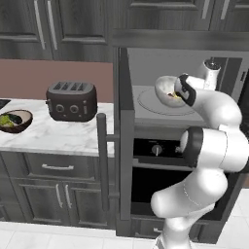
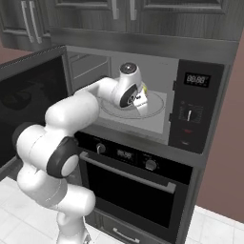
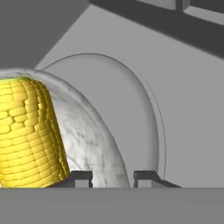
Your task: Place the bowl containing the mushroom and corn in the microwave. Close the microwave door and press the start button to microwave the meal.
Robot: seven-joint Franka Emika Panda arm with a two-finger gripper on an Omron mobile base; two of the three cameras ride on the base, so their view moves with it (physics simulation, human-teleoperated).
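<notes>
The microwave stands with its microwave door swung wide to the left, its bar handle facing out. The speckled bowl hangs tilted just above the round turntable inside the cavity. My gripper is shut on its rim, one fingertip inside the wall and the other outside. The yellow corn fills the bowl's left side in the hand view. No mushroom shows beside it. My arm hides most of the bowl in the right base view.
A black toaster and a brown bowl of green food stand on the marble counter left of the door. The black oven sits under the microwave. The cavity's back wall and ceiling lie close around my hand.
</notes>
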